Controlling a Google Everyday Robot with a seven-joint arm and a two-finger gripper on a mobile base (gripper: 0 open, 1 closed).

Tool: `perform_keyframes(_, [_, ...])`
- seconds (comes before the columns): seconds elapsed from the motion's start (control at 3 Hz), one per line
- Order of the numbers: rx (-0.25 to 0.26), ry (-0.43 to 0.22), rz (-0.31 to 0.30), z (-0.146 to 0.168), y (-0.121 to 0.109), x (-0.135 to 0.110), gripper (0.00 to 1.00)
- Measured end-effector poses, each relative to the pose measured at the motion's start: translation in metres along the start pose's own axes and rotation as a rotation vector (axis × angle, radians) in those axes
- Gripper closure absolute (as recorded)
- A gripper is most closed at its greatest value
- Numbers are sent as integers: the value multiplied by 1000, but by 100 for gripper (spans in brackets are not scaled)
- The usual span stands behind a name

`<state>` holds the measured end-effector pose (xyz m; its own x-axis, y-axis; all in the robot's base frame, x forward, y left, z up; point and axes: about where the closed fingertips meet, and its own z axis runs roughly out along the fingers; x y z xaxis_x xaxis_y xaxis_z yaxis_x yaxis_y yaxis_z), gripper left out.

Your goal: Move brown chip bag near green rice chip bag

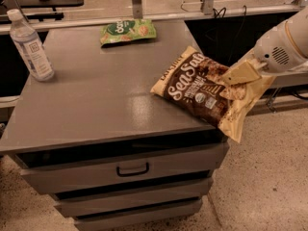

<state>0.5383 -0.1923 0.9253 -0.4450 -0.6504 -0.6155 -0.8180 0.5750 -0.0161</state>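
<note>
The brown chip bag [202,85], dark brown with cream ends and white "Sea Salt" script, hangs over the right edge of the grey cabinet top [96,90], tilted with its right end raised. My gripper [239,74], on the white arm coming in from the right, is shut on the bag's right side. The green rice chip bag [128,31], small, flat and light green, lies at the far edge of the cabinet top, well apart from the brown bag.
A clear water bottle [32,46] stands at the far left of the cabinet top. The cabinet has drawers with a handle [132,169] below. Speckled floor lies to the right. A rail and cables run behind the cabinet.
</note>
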Motion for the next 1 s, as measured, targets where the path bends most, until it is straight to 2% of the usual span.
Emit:
perform_keyframes(0.33, [0,0,0,0,0,0,100])
perform_keyframes(0.67, [24,-36,7,1,-5,-5,100])
perform_keyframes(1.0, [100,-136,49,-1,-45,-23,100])
